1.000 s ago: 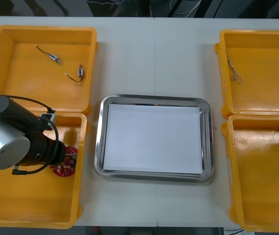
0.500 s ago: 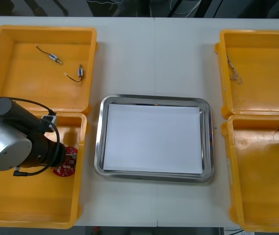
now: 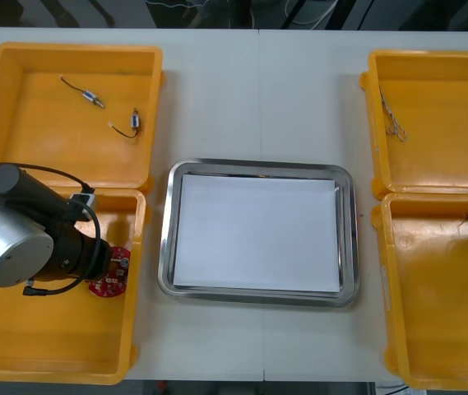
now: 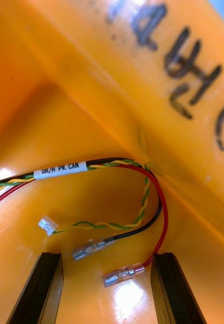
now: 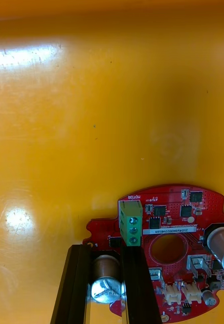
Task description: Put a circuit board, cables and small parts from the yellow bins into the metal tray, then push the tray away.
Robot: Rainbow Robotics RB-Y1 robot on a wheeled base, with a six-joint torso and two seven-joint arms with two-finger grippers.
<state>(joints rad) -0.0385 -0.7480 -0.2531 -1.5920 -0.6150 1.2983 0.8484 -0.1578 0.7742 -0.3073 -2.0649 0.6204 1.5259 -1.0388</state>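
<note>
Left gripper is down in the near-left yellow bin, at the red circuit board, which lies flat on the bin floor. Its fingers stand narrowly apart, closed on a silver-topped cylindrical component at the board's edge; the component fills the gap between them. A green terminal block sits just past the tip of one finger, and the rest of the board, with its round central hole, spreads to that finger's outer side. Ahead of the fingertips is bin floor. In the front view the left arm lies across the same bin, with the board at its tip, on the side toward the metal tray. The tray is white inside and sits on the table between the bins. Right gripper is low inside a yellow bin, near a wall with black handwriting. Its fingers are spread wide and grip nothing. A cable bundle (black, red, twisted yellow-green, white label) loops just ahead of the fingertips. The terminal ends of the black wire and red wire lie between the fingers; the red wire runs close to one finger, contact unclear. A white connector lies just beyond the other fingertip. The far-left bin holds two small metal parts. The far-right bin holds a thin cable.
</note>
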